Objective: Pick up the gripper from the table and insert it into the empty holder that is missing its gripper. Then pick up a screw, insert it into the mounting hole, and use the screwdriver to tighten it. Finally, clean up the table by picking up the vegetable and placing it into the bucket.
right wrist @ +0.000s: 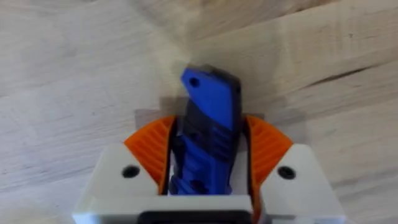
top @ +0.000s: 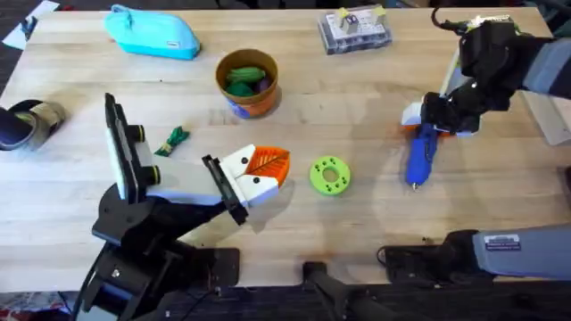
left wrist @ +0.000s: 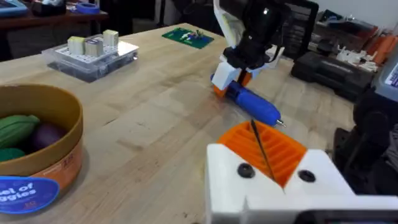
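Your right gripper [right wrist: 208,168] has its orange pads on both sides of the blue screwdriver [top: 419,153], closing on the rear of its body, while the tool lies on the table [top: 375,107] at the right with its metal tip pointing toward the near edge. Your left gripper [top: 265,171] sits near the middle of the table with its pads pressed together on nothing, just beside the green disc [top: 329,175]. The step in hand looks like the screwdriver pickup, so check that the pads bear squarely on the body before you lift; the barrel is round and may roll or twist in the grip if you hold it off centre. Raise it straight up until the tip is free of the wood, then swing it across toward the black holder [top: 223,189] at the left arm's end. Keep the tip low and steady so you can line it up with the mounting hole, which is not clear from here. I cannot tell whether a screw is already seated. The orange bucket [top: 249,81] stands farther back with green and purple vegetables in it, and a small green vegetable [top: 174,140] lies loose on the left, well apart from it, so give both room as you cross.
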{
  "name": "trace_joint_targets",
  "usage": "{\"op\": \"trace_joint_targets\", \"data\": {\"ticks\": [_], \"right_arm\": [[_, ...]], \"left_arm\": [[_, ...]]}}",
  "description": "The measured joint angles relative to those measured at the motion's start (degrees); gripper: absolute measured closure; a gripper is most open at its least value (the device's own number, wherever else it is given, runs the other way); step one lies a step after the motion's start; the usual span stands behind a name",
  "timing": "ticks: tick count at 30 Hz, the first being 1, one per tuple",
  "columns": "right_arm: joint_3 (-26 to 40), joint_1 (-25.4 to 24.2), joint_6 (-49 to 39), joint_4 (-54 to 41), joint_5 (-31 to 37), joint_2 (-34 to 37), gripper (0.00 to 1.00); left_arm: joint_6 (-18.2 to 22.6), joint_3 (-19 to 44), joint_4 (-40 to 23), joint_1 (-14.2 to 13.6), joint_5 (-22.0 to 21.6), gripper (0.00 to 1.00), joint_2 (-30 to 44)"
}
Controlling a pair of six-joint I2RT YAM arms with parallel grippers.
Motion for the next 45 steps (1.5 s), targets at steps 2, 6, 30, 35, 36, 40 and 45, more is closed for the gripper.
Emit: {"op": "trace_joint_targets", "data": {"ticks": [2,6,30,35,36,40,45], "right_arm": [[0.00,0.00,-0.12,0.21,-0.12,0.00,0.471],[0.00,0.00,0.15,0.96,-0.52,0.13,0.680],[2.43,0.13,0.06,0.71,-3.67,-11.88,0.971],[2.89,0.33,0.09,1.02,-3.80,-19.77,0.971],[2.89,0.51,0.09,1.29,-3.78,-21.08,0.971],[2.89,2.91,0.09,4.00,-3.76,-25.60,0.971],[2.05,9.02,0.09,8.98,-3.82,-30.62,0.971]], "left_arm": [[0.00,0.00,-0.02,0.00,-0.02,0.985,0.00],[0.00,0.00,0.00,0.00,-0.02,0.985,0.00],[0.00,0.00,0.00,0.00,-0.02,0.985,0.00],[0.00,0.00,0.00,0.00,0.00,0.985,0.00],[0.00,0.00,0.00,0.00,0.00,0.985,0.00],[0.00,0.00,0.00,0.00,0.00,0.985,0.00],[0.00,0.00,0.00,0.00,-0.02,0.985,0.00]]}}
